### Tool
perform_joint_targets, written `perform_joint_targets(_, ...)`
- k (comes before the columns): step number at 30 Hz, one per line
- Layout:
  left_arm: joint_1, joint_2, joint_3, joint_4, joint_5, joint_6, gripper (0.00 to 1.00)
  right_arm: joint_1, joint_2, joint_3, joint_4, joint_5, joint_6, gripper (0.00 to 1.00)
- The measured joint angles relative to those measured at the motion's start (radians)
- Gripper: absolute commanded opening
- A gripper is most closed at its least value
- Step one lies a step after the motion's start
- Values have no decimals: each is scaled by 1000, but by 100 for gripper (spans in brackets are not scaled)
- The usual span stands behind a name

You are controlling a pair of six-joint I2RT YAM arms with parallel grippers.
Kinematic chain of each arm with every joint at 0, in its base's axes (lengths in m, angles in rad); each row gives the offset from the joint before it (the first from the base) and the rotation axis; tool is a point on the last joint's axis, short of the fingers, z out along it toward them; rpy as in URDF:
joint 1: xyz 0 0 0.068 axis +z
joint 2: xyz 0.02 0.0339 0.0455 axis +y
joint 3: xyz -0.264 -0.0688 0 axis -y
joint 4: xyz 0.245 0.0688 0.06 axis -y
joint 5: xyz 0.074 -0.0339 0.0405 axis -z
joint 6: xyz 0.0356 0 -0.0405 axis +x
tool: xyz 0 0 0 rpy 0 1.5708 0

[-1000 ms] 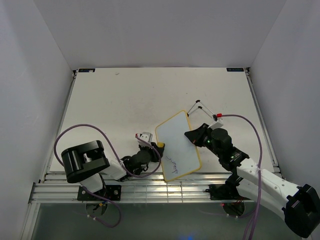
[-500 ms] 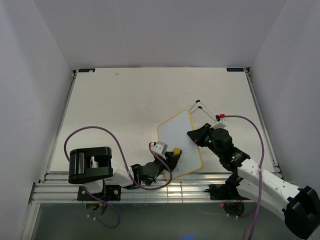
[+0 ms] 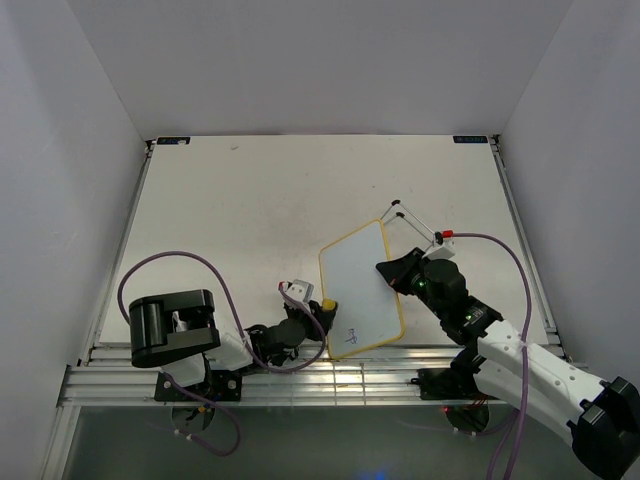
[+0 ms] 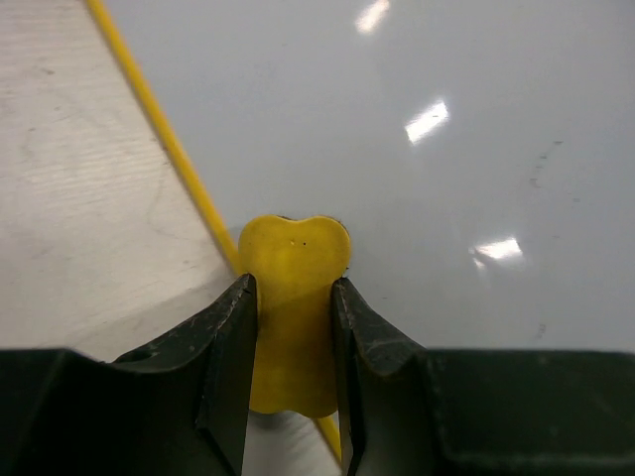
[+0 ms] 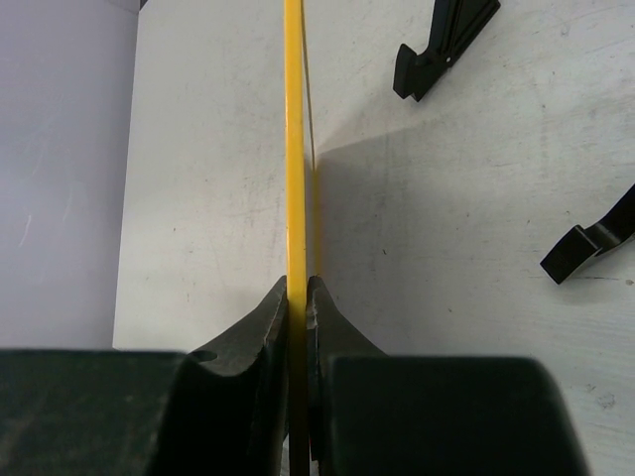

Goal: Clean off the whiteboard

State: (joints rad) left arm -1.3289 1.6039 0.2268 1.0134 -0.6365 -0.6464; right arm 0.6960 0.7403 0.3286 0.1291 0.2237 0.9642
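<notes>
Right now the whiteboard [image 3: 365, 280] sits askew on the table [image 3: 230, 220], in the lower centre-right of the overhead view, its short sides running from upper right to lower left. A bit of purple handwriting [image 3: 346, 338] shows near its lower edge. The left gripper [image 3: 322, 306] reaches in from the lower left and is clenched on a small yellow eraser [image 3: 327, 304]. In the left wrist view the eraser's lobed end rests on the white surface just inside the board's edge, and the two black fingers [image 4: 233, 337] press against its waist. The right gripper [image 3: 393, 272] comes from the lower right and pinches the board's right side. The right wrist view shows its jaws closed tight on the thin yellow frame [image 5: 294, 149], seen edge-on. Two black pieces [image 5: 444, 42] lie on the table at the right of that view, apart from the board.
</notes>
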Motion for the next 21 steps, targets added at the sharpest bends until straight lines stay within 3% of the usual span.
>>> perform_joint_targets(9,3,5,6,-40,-23,-13,8,0,26,0,19,17,20,8)
perform_joint_targets(21,-196,37,124,95,-71,148,8,-6,34,0,14,27,13,8)
